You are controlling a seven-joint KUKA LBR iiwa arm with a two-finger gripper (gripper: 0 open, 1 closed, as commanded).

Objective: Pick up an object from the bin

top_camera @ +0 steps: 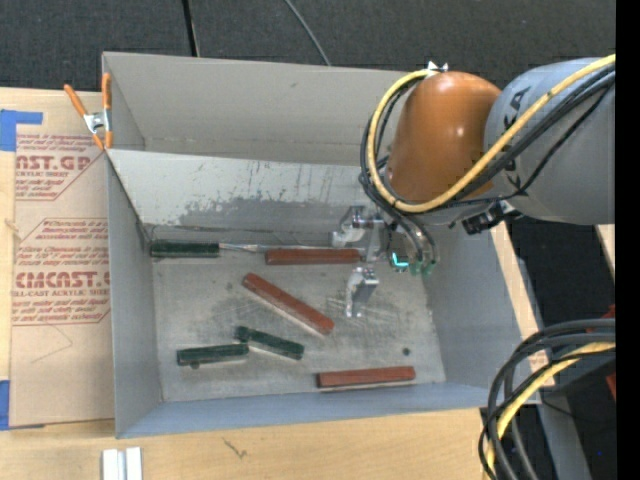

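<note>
Grey metal bin [250, 118], open top, sloped walls, scuffed floor w/ six flat bars lying loose, none stacked. Far side, view's left: a dark green bar [184, 250] lying crosswise close to the back wall's foot. Same row, nearer ctr: a red-brown bar [310, 257], also crosswise, well apart from the green one. Mid floor: a slanted red-brown bar [288, 304], running from upper left down to lower right. Below it a short green bar [270, 344], slightly tilted, and a second green bar [212, 354] to its left; their ends are v. close, can't tell if touching. Near side, view's right: a third red-brown bar [366, 376], crosswise, alone by the front wall. The arm [560, 148] comes in from the view's right w/ an orange cover [440, 133] and yellow-black cables [385, 143] looped round the wrist. The gripper [358, 306] hangs low over the floor's right-ctr, just beside the lower-right end of the slanted red-brown bar and at the right end of the far red-brown bar, one finger above it and one below; contact w/ either can't be told. How far the claw is open can't be told; all six bars lie flat on the floor. Writing: dark letters on the arm's grey casing, partly crossed by cables, not legible. Any marks on the bars are too small to read.
</note>
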